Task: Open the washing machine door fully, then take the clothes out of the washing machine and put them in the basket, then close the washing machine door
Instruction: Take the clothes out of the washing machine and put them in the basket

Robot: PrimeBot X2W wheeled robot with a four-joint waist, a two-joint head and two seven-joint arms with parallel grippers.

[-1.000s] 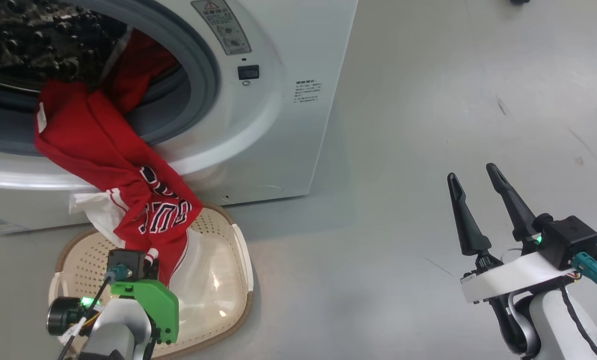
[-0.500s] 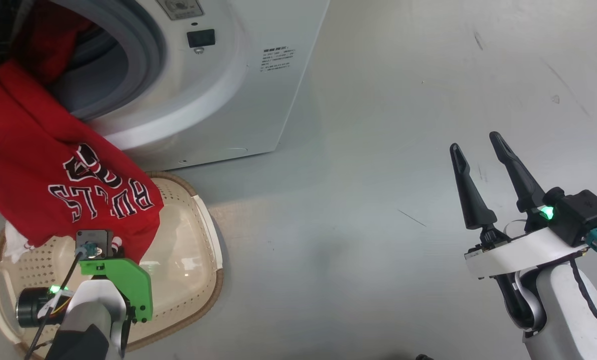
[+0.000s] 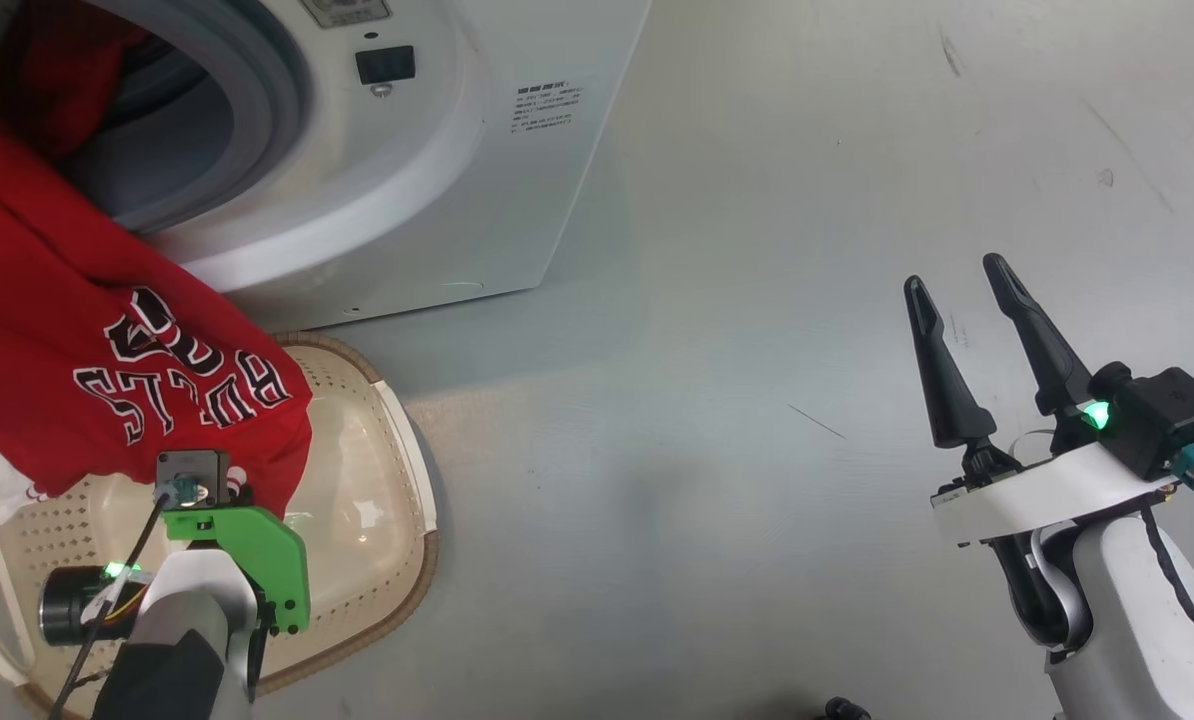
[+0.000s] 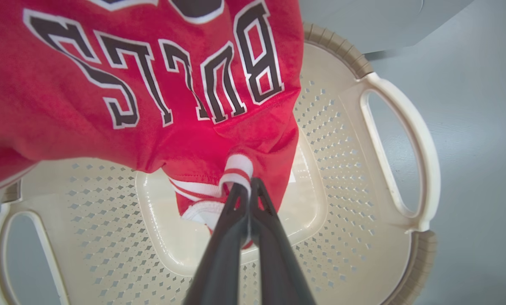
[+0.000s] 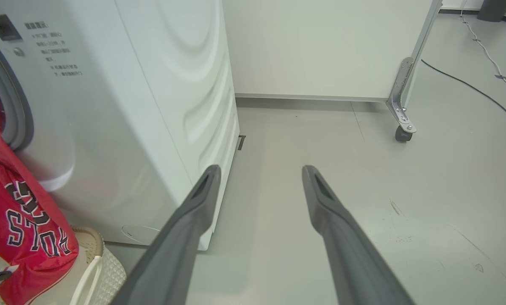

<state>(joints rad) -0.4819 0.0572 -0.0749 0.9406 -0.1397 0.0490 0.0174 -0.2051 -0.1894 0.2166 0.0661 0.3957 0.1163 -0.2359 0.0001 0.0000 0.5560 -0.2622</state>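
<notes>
My left end effector (image 4: pixel 246 186) pinched the white-trimmed edge of the red Bulls jersey (image 4: pixel 151 106) just above the basket (image 4: pixel 354 178), its length running up into the washing machine (image 3: pixel 437 180); my right end effector (image 3: pixel 954 274) stood spread, well apart.

Red clothes (image 4: pixel 151 84), cream perforated basket (image 4: pixel 354 178)

From the head we looked steeply down at the grey floor (image 3: pixel 757 300), with the washing machine (image 3: pixel 517 200) at upper left and the basket (image 3: pixel 407 460) at lower left. Our left wrist camera sat close above the basket, facing down along its fingers (image 4: pixel 223 250) onto the red jersey (image 4: pixel 151 127). Our right wrist camera sat low, looking forward past the washing machine's side toward a white panel (image 5: pixel 321 46) on a castor (image 5: pixel 400 134). All three views shared the red jersey and the basket.
</notes>
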